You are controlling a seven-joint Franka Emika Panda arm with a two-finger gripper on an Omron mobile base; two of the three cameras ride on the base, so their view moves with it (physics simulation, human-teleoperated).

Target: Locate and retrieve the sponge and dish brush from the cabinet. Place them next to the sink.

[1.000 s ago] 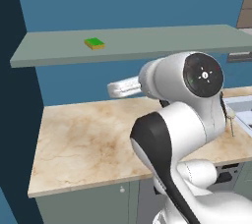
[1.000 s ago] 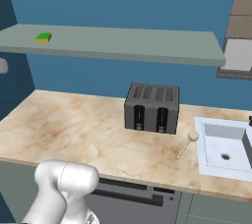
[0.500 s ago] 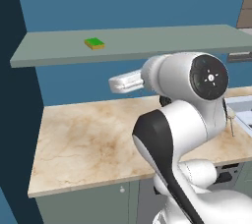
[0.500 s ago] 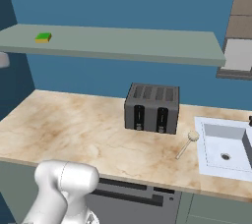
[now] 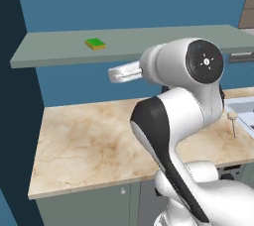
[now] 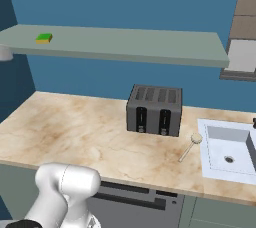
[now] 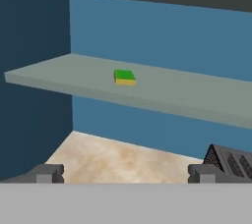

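Arm folded high over the counter (image 5: 89, 145), forearm reaching left, below shelf level. Gripper (image 7: 125, 174) spread wide, holding nothing, aimed at the cabinet (image 7: 162, 93) shelf. Sponge (image 7: 124, 76) flat on that shelf toward its left end, green side up, well apart from the fingertips (image 7: 48, 173). Dish brush (image 6: 190, 147) lying on the counter between toaster (image 6: 154, 110) and sink (image 6: 227, 153), just beside the basin rim. No readable writing anywhere.

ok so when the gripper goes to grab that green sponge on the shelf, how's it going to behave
The sponge is a small flat block lying flat on the cabinet shelf, so it probably won't roll or tip. Its two-layer sponge look suggests it is light and will likely squash somewhat between the fingers. A push would probably just slide it.
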